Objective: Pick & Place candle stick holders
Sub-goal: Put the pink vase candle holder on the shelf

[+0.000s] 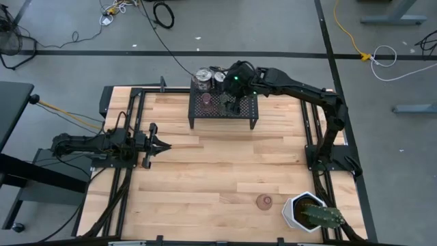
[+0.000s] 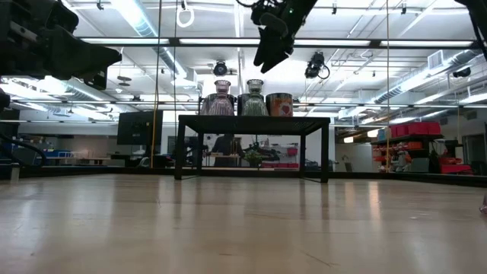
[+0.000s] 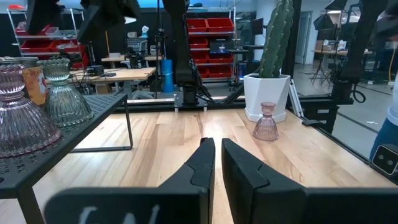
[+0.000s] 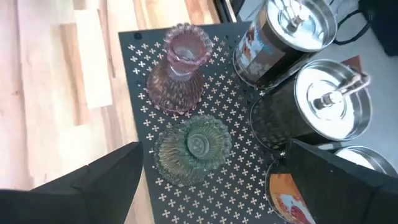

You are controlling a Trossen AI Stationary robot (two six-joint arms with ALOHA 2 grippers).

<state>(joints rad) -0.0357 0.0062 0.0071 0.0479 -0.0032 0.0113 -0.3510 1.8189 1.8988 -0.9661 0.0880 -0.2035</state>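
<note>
A black mesh rack [image 1: 224, 117] stands at the table's far edge. On it are a pink glass holder [image 4: 180, 68], an olive-green glass holder [image 4: 193, 146] and silvery can-like holders [image 4: 326, 106]. My right gripper [image 4: 211, 186] hangs open above the rack, over the green holder and clear of it, and shows high over the rack in the low view [image 2: 270, 46]. Another pink glass holder [image 1: 264, 201] stands on its base on the table near the front right. My left gripper [image 1: 162, 145] waits shut at the table's left, pointing level.
A white hexagonal pot with a cactus [image 1: 307, 212] stands at the front right corner, beside the pink holder on the table. Bare wood lies between the rack and the front edge. Dark frame rails [image 1: 130, 171] run along the table's left and right sides.
</note>
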